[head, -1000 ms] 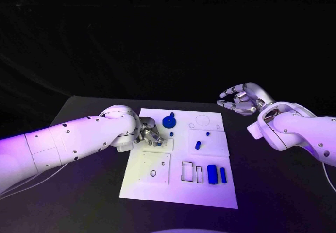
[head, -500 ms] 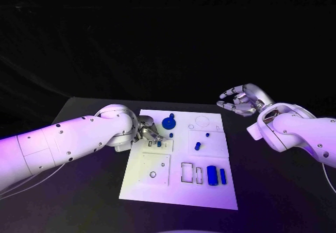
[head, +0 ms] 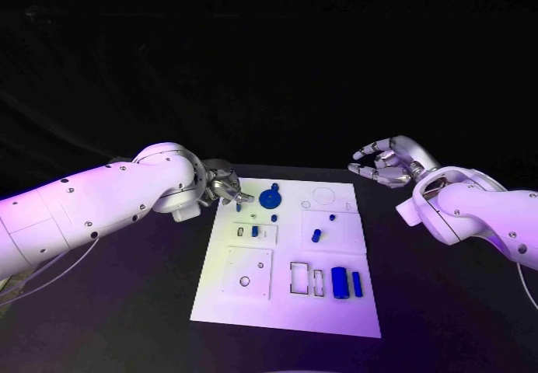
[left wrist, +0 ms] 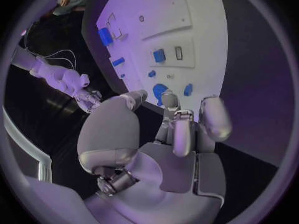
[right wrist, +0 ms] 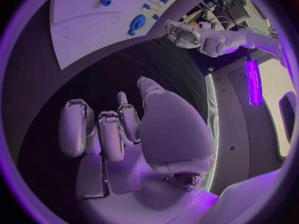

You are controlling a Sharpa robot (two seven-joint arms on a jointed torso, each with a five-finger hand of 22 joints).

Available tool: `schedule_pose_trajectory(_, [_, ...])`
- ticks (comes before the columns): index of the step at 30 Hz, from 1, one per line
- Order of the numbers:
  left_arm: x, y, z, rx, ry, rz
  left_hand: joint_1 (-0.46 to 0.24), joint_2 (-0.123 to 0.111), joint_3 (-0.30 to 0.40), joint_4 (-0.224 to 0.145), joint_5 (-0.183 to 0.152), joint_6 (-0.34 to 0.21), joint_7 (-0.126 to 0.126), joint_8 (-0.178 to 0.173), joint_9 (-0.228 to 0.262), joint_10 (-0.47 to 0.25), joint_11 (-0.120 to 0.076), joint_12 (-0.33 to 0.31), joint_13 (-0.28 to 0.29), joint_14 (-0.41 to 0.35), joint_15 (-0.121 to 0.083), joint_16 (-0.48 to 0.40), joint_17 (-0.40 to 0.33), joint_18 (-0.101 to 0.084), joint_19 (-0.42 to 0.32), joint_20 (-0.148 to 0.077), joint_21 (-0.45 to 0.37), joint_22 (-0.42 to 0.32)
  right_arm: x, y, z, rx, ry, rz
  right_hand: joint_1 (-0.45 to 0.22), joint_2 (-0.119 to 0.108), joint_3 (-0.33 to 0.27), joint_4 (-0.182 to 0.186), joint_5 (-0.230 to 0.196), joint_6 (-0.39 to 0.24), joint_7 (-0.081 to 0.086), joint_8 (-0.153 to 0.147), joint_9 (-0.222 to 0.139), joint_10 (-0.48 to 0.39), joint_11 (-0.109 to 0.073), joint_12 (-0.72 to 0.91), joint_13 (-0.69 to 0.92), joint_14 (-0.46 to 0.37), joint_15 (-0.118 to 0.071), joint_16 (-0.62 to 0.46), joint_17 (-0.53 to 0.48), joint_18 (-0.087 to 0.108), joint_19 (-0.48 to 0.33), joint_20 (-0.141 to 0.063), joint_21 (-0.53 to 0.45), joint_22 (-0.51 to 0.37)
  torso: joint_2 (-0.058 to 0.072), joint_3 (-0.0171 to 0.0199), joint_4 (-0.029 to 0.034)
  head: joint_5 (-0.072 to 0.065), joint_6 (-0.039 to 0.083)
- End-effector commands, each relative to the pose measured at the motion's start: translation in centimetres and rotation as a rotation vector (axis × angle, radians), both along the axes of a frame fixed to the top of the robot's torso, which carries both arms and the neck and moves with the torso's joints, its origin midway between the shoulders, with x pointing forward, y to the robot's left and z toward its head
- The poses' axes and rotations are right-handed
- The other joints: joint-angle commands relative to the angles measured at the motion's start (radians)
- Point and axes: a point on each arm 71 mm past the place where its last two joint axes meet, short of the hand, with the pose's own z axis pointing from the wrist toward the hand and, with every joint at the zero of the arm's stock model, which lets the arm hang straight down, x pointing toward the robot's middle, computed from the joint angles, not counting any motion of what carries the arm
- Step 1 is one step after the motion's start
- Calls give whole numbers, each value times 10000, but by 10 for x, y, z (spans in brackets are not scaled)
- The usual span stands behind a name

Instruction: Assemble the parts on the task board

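The white rectangular task board lies in the middle of the black table, running from the centre of the head view down toward its lower middle. Near the board's upper left corner stands a round blue disc-shaped part with a small blue knob just above it. Below it, in the board's upper left panel, a small blue block sits beside a narrow empty slot. A small blue peg lies in the upper right panel, with a tiny blue piece a little above it. In the lower right of the board two dark blue upright bars stand side by side next to two empty rectangular frames.

The left hand hangs over the board's upper left corner, beside the blue disc but apart from it. The left wrist view shows the left hand's silver fingers partly curled and spread, with nothing between them.

The right hand is in the upper right of the head view, raised well apart from the board, its fingers loosely curved and apart, holding nothing. The right wrist view shows its fingers over bare dark table, with the board's far edge beyond.
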Motion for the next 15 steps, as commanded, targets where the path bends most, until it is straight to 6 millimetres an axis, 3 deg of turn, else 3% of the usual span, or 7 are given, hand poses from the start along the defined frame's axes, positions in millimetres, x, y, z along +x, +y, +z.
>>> schedule_pose_trajectory(1, [7, 2, 3, -460, 8, 205, 212, 2, -125, 2, 26, -121, 73, -256, -232, -330, 91, -366, -521, 839, 120, -50, 1866, 156, -18, 105, -63, -87, 0, 1, 0, -24, -46, 66, -79, -9, -4, 54, -52, 38, -2, 55, -4, -33, -45, -45, 323, 692, -87, -32, 1092, 123, -62, -8, -62, 943, 16, -4, -2, 33, 30])
schedule_pose_trajectory(15, [28, 10, -8, 369, 48, 499, 258, 69, -306, 36, 16, 136, 83, -285, -413, -221, 109, -319, -542, 859, 149, -27, 1922, 145, 31, 160, -7, 23, 0, 1, -1, -29, -31, 72, -124, -13, -7, 60, -66, 36, -4, 63, -4, -34, -46, -47, 320, 694, -88, -31, 1098, 124, -63, -9, -71, 940, 23, -7, -10, 66, 0])
